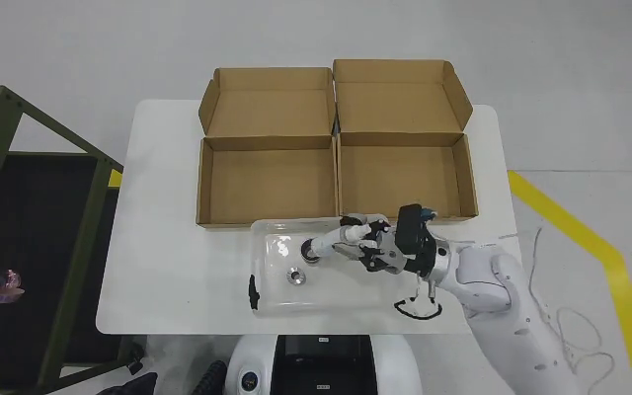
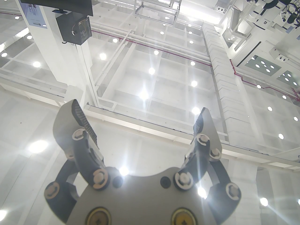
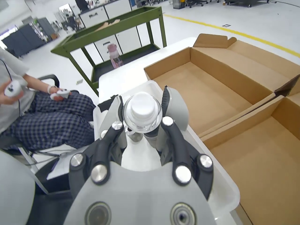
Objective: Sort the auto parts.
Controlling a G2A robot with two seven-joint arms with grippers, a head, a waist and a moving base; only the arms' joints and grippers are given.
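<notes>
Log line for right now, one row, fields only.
right gripper: shut on part at tray | left gripper: open, facing ceiling | loose part: in tray | left box, right box: empty

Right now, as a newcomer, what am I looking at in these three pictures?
A two-armed robot at a white table. One picture looks down from above its arms; the other two come from cameras on its wrists. On the table stand two open cardboard boxes and a clear tray holding a small metal part. The right pincer is shut on a round shiny part with a white cap, over the tray. The left pincer is open, pointing at the ceiling.
</notes>
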